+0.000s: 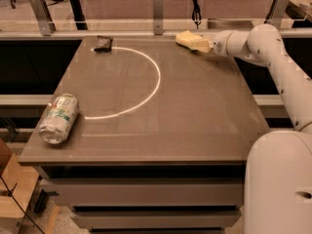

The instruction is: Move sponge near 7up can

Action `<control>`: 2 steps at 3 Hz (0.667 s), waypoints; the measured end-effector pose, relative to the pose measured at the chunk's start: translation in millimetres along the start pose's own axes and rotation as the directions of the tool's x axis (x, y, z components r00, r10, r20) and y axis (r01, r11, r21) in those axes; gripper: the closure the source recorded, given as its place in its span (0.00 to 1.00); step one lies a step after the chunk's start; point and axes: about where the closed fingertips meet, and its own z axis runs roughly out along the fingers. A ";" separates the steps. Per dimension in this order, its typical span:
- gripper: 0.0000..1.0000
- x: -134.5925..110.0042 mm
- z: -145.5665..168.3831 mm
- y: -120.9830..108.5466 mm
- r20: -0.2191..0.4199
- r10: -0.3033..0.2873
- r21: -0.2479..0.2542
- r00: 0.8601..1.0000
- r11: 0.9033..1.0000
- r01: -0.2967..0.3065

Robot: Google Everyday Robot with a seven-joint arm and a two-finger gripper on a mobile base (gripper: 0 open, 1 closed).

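Note:
The pale yellow sponge is at the far right of the table, near its back edge. My gripper reaches in from the right and is still closing on the sponge, just over the tabletop. The 7up can, silver-white with green marks, lies on its side at the table's front left corner, far from the sponge.
A small black foil packet lies at the back left. A white arc is drawn across the brown tabletop. A rail with metal posts runs behind the table. My white arm and base stand at the right.

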 end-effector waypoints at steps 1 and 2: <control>0.85 -11.8 -1.5 15.6 0.013 -0.032 -0.035 0.999 0.999 0.033; 1.00 -42.6 -14.0 58.5 0.056 -0.110 -0.127 0.992 0.985 0.116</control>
